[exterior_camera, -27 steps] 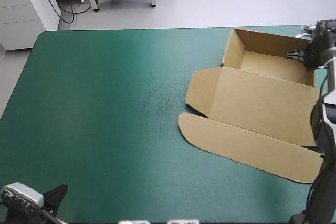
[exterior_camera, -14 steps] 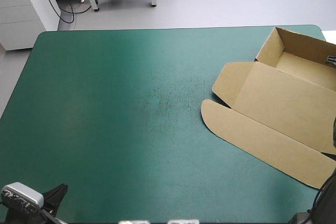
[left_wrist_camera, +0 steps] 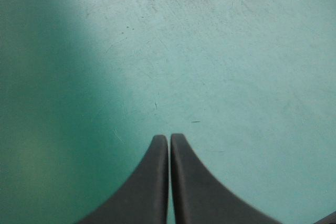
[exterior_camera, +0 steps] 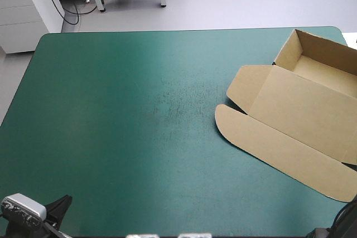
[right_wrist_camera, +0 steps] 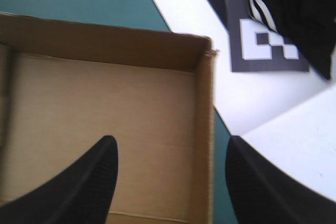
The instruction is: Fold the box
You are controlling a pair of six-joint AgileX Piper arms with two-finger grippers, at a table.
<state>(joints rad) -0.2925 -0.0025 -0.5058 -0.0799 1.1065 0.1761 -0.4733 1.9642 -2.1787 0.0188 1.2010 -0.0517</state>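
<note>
Your box [exterior_camera: 326,65] sits at the far right of the teal-green cover [exterior_camera: 139,110], walls up like a tray, lid [exterior_camera: 304,110] lying flat, so most folding looks done; your left claw [left_wrist_camera: 169,140] is closed, your right claw [right_wrist_camera: 170,144] spread wide over one wall.

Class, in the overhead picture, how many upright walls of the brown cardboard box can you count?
2. On the brown cardboard box, the short wall at its left end and the long wall on its far side. Others may lie beyond the picture's right edge.
</note>
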